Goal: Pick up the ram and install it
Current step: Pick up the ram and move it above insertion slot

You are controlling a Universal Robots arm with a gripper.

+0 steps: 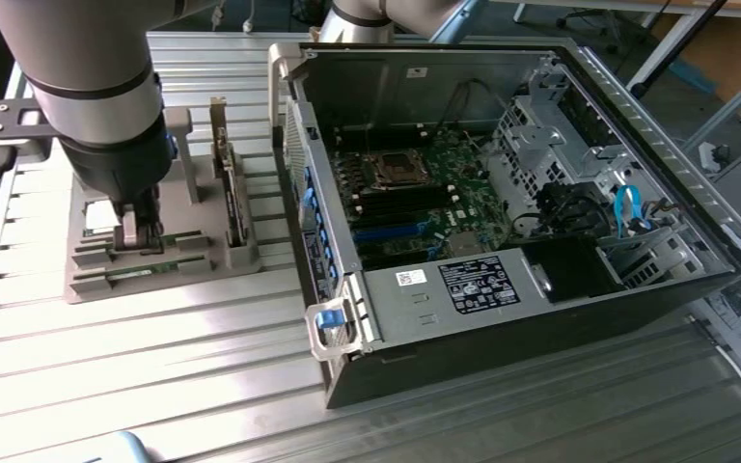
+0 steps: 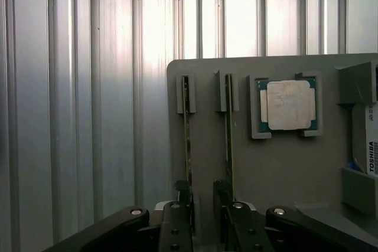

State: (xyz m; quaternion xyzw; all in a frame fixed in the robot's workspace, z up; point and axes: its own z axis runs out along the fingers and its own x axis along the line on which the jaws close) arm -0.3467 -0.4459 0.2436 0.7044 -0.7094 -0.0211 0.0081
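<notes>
Two ram sticks stand edge-on in slots of a grey fixture: one ram stick point(image 2: 188, 140) and a second ram stick point(image 2: 228, 146) beside it. In the exterior view a ram stick point(image 1: 139, 275) lies along the fixture's near edge, with the gripper point(image 1: 136, 239) lowered right behind it. In the wrist view my gripper point(image 2: 202, 205) hangs over the sticks' near ends. Its fingers are a narrow gap apart, and only the grey plate shows between them. Each stick runs under one fingertip.
The fixture point(image 1: 88, 289) also holds a square silver processor point(image 2: 287, 105), a tall wide card point(image 1: 227, 174) and a Toshiba-labelled part point(image 2: 371, 146). To the exterior view's right lies the open computer case point(image 1: 474, 289) with its motherboard point(image 1: 423, 193). The table is ribbed aluminium point(image 1: 151, 367).
</notes>
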